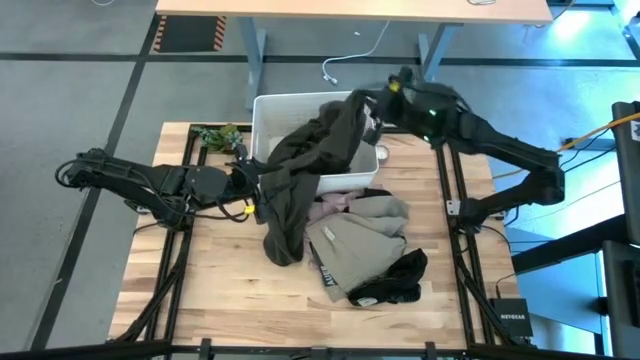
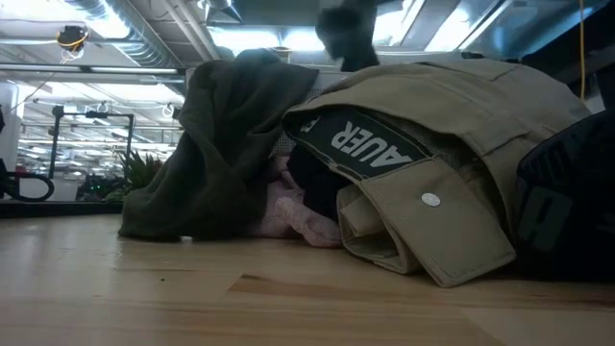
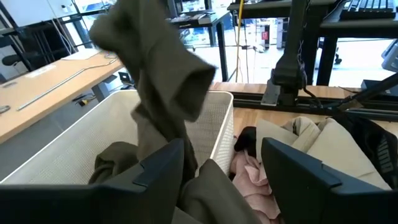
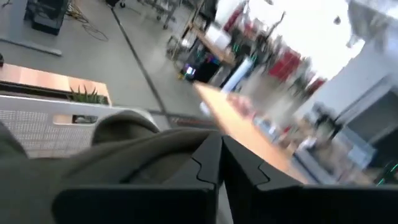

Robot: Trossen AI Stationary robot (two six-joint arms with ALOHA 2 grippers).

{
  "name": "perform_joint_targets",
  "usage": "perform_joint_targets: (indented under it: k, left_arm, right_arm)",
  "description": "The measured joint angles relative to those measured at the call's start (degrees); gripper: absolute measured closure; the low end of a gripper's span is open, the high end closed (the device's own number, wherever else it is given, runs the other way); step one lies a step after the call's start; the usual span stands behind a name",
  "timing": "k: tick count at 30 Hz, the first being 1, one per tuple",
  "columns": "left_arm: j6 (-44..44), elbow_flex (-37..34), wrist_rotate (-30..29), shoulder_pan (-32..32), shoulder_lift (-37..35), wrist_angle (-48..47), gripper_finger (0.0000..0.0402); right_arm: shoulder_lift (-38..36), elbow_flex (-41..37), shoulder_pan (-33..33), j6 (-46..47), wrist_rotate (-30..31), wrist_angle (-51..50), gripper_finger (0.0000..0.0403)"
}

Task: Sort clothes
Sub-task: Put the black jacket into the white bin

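A large dark olive-grey garment (image 1: 300, 170) hangs from my right gripper (image 1: 365, 100), which is shut on it above the white bin (image 1: 270, 110). The garment drapes over the bin's near wall, and its lower end (image 1: 285, 245) lies on the table. My left gripper (image 1: 250, 190) is open beside the garment's middle, with a hanging fold (image 3: 205, 193) between its fingers. A beige-tan garment (image 1: 365, 250), a pale pink one (image 1: 335, 203) and a black one (image 1: 400, 275) lie heaped on the table in front of the bin. No navy garment can be made out. My right gripper pinches an upper part of the olive garment (image 4: 155, 155) between its two shut fingers, held above the bin's far right part. The garment hangs slack below the gripper, partly in the bin, and its lower end rests on the table. My left gripper's open fingers (image 3: 161, 168) stand on either side of the garment's fold; I cannot tell whether they touch it.
A small green plant (image 1: 215, 135) stands at the table's far left, beside the bin. Black frame rails (image 1: 450, 200) run along the table's sides. Bare wood (image 1: 200, 280) lies at the near left. A desk (image 1: 350, 10) stands beyond the far edge.
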Motion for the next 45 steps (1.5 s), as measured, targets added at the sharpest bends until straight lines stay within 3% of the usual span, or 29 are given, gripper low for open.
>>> perform_joint_targets:
  k: [4, 9, 13, 20, 23, 31, 37, 45]
  left_arm:
    - [0.0, 0.0, 0.0, 0.0, 0.0, 0.0, 0.0192]
    - [0.02, -0.02, 0.0, 0.0, 0.0, -0.1, 0.0192]
    - [-0.17, -0.02, 0.0, -0.02, 0.0, -0.55, 0.0192]
    - [-0.55, -0.04, 0.0, -0.02, 0.0, -0.63, 0.0192]
    - [-0.65, -0.04, 0.0, -0.02, 0.0, -1.23, 0.0192]
    - [-0.42, -0.07, 0.0, -0.02, 0.0, -2.17, 0.0192]
    - [0.0, -0.07, 0.0, 0.0, 0.0, -2.36, 0.0192]
    - [-0.37, -0.07, 0.0, 0.0, 0.0, -2.61, 0.0192]
  right_arm:
    - [4.33, -0.02, -3.9, 9.47, 0.37, -0.76, 0.0341]
    - [6.69, -0.08, -3.49, 5.58, 5.33, -5.19, 0.0274]
    - [6.02, 1.89, 0.46, 3.41, 5.29, -11.24, 0.0224]
    - [5.96, 0.09, 10.88, 2.3, -12.88, -18.88, 0.0197]
    - [7.64, -3.75, 15.36, -2.77, -15.27, -17.81, 0.0196]
    - [15.67, -12.75, 24.12, -22.09, -2.73, -5.67, 0.0196]
    - [23.68, -13.42, 25.44, -37.14, 9.27, 2.91, 0.0196]
    - [29.76, -13.44, 24.57, -50.04, 15.08, 14.25, 0.0196]
